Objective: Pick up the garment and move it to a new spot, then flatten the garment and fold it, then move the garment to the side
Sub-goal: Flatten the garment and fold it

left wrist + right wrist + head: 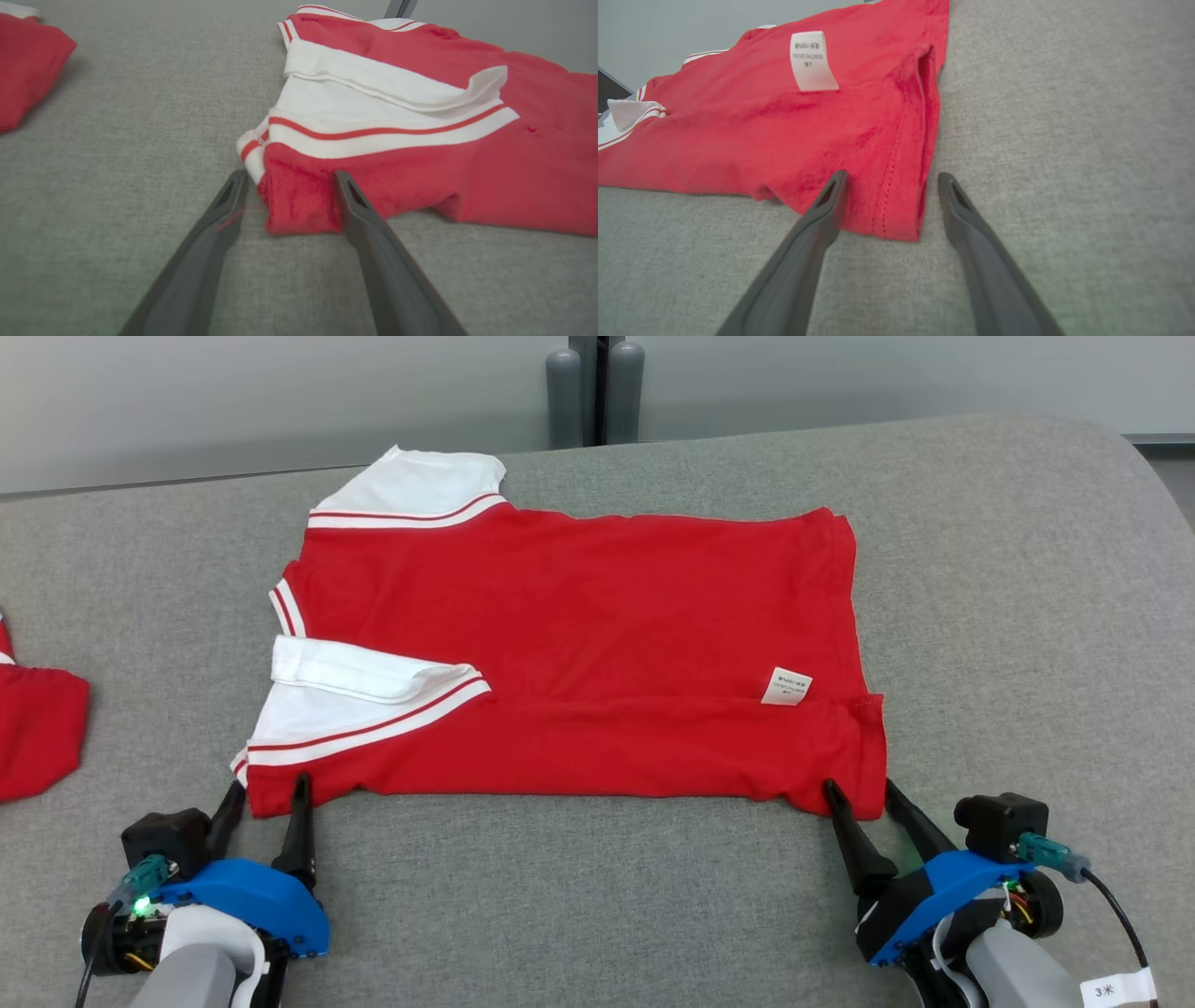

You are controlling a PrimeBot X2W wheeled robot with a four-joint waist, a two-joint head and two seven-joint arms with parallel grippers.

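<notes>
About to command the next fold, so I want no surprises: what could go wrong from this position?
1. The left gripper and right gripper stand open astride the garment's near corners; closing might catch just one layer.
2. The white sleeve lies rumpled; folding now could trap a crease.
3. Another red garment lies at the left; moving this one there might overlap it.

Red garment (579,644) with white striped sleeves lies folded lengthwise, flat.
</notes>
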